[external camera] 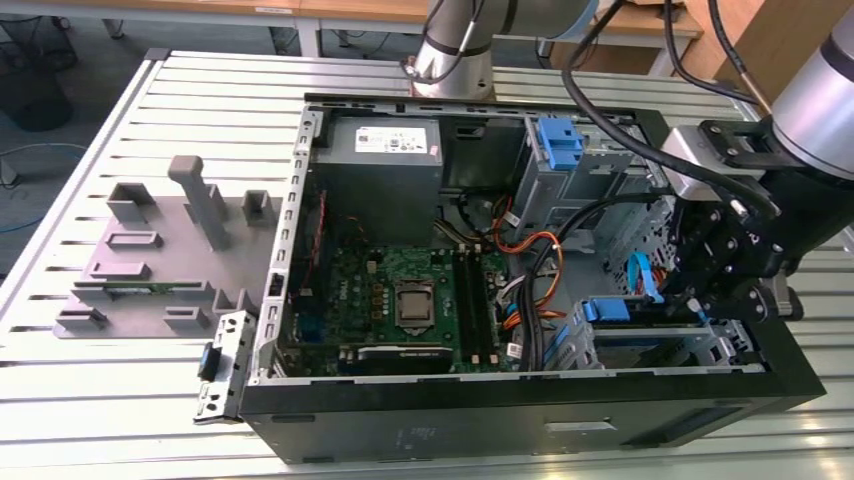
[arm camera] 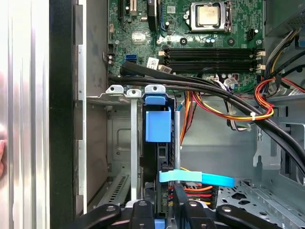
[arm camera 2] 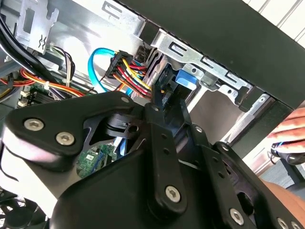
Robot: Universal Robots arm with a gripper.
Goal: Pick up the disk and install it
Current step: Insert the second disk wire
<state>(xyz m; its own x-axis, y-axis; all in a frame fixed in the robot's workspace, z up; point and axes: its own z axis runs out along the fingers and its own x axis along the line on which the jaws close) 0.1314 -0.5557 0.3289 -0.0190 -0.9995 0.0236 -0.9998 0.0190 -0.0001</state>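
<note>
Down in the case's drive cage, the disk [arm camera: 157, 157] is standing on edge.
We are judging it stiff, dense, fragile; the end effector [arm camera: 164, 207] is gripping its rear edges.

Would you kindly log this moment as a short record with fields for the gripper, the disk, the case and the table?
gripper: low inside the open computer case, at the drive cage on the exterior view's right
disk: standing on edge in the drive cage, blue carrier tab showing
computer case: side panel off, motherboard exposed
table: slatted metal, grey fixture block beside the case
</note>
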